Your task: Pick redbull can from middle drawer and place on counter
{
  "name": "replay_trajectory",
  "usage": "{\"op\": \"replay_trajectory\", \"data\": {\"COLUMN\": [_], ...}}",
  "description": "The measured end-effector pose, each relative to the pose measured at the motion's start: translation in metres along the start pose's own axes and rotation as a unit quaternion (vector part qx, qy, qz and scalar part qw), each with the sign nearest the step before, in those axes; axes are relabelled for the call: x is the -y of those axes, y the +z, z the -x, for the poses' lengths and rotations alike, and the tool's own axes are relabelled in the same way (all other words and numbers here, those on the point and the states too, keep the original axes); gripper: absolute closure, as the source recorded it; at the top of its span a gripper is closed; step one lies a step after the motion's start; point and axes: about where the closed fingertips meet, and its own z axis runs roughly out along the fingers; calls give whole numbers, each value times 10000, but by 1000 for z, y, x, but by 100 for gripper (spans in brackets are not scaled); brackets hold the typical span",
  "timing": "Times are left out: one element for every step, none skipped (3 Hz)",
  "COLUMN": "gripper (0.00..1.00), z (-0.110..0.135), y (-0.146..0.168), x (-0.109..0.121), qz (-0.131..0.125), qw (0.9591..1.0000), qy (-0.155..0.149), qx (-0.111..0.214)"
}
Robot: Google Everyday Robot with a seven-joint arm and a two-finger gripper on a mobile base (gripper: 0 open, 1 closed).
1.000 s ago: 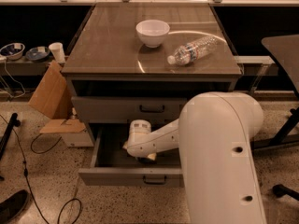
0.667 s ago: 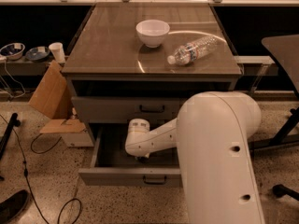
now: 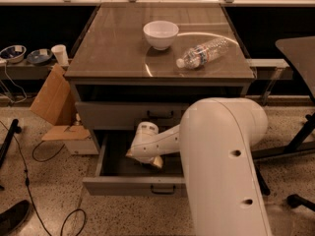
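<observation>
The middle drawer [image 3: 132, 186] is pulled out, with a dark tray inside and a black bar handle on its front. My white arm reaches down into it from the right. The gripper [image 3: 150, 162] is inside the drawer near its middle, mostly hidden under the white wrist [image 3: 146, 134]. The redbull can is hidden from view. The counter [image 3: 113, 48] is the glossy brown-grey top of the cabinet, above and behind the gripper.
A white bowl [image 3: 160, 34] and a clear water bottle [image 3: 204, 52] lying on its side are on the counter. A closed drawer [image 3: 118, 116] sits above the open one. Cardboard [image 3: 51, 97] leans at the cabinet's left. Cables run over the floor at left. A chair base [image 3: 300, 146] stands at right.
The wrist has stayed at about the same height inside the drawer. Bowl, bottle and drawer have not moved.
</observation>
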Motion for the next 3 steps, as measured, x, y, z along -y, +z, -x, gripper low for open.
{"op": "replay_trajectory", "data": {"gripper": [0, 0, 0], "z": [0, -2, -6], "y": [4, 4, 7], "x": [-2, -6, -9], "qz": [31, 63, 175], "qw": [9999, 9995, 9968], "qy": [21, 249, 725], "qx": [110, 178, 291]}}
